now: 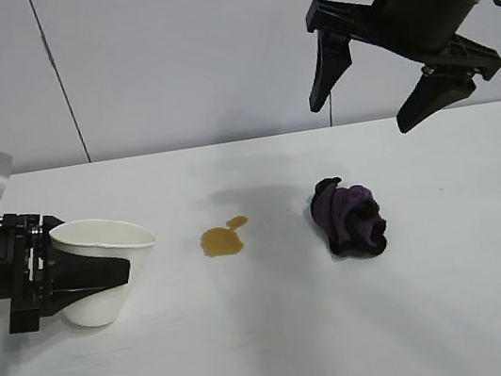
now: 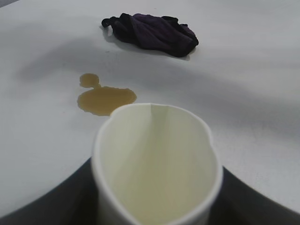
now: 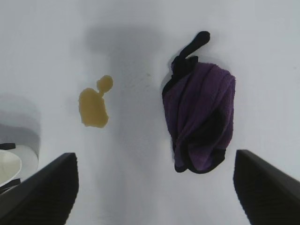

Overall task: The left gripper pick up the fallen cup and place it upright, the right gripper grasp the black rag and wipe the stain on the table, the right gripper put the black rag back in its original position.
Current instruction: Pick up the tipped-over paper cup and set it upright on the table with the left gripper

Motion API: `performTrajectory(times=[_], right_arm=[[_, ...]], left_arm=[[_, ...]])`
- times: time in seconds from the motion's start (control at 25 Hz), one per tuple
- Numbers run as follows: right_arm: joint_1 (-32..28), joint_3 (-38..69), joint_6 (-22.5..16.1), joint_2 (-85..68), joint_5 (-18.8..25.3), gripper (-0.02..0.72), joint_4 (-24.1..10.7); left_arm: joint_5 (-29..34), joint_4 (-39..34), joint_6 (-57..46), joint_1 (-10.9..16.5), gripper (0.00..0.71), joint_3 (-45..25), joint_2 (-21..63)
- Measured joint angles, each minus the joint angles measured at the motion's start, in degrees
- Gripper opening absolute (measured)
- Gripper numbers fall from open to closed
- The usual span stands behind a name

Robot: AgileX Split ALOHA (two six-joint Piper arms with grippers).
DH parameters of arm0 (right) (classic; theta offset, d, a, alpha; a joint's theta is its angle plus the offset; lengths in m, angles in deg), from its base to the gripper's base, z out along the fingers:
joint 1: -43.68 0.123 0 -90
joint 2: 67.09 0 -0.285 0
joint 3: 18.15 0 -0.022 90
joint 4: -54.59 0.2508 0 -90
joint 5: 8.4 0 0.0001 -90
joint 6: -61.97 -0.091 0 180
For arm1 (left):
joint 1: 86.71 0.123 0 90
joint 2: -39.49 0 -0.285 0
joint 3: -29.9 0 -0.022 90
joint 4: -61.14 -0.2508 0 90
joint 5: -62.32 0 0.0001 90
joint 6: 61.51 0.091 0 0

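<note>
The white paper cup point(image 1: 96, 236) is at the left of the table point(image 1: 256, 340), tilted with its mouth up and toward the middle. My left gripper point(image 1: 115, 264) is shut on it, one finger along each side. In the left wrist view the cup point(image 2: 157, 159) fills the space between the dark fingers point(image 2: 70, 201). The amber stain point(image 1: 223, 240) lies to the right of the cup, near the middle. The black and purple rag point(image 1: 350, 217) sits bunched further right. My right gripper point(image 1: 363, 113) hangs open, high above the rag and holding nothing; the right wrist view shows the rag point(image 3: 201, 122) and stain point(image 3: 93, 108) below.
A pale wall with a dark vertical seam point(image 1: 56, 76) stands behind the table. Bare white tabletop lies in front of the stain and the rag, and to the right of the rag.
</note>
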Motion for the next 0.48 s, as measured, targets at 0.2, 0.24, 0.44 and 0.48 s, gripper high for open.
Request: performTrajectory(times=[0.2,0.24,0.44,0.48], right_arm=[[0.0,0.0,0.0,0.0,0.0,0.622,0.0],[0.0,0.0,0.0,0.0,0.0,0.622,0.0],[0.0,0.0,0.0,0.0,0.0,0.622,0.0],[0.0,0.0,0.0,0.0,0.0,0.622,0.0]], left_arm=[[0.0,0.0,-0.3,0.0,0.638,0.0,0.0],[0.0,0.0,-1.4,0.0,0.659,0.0,0.0],[-0.4,0.0,-9.2,0.0,0.689,0.0,2.7],[-0.4,0.0,-10.7,0.0,0.691,0.0,4.4]])
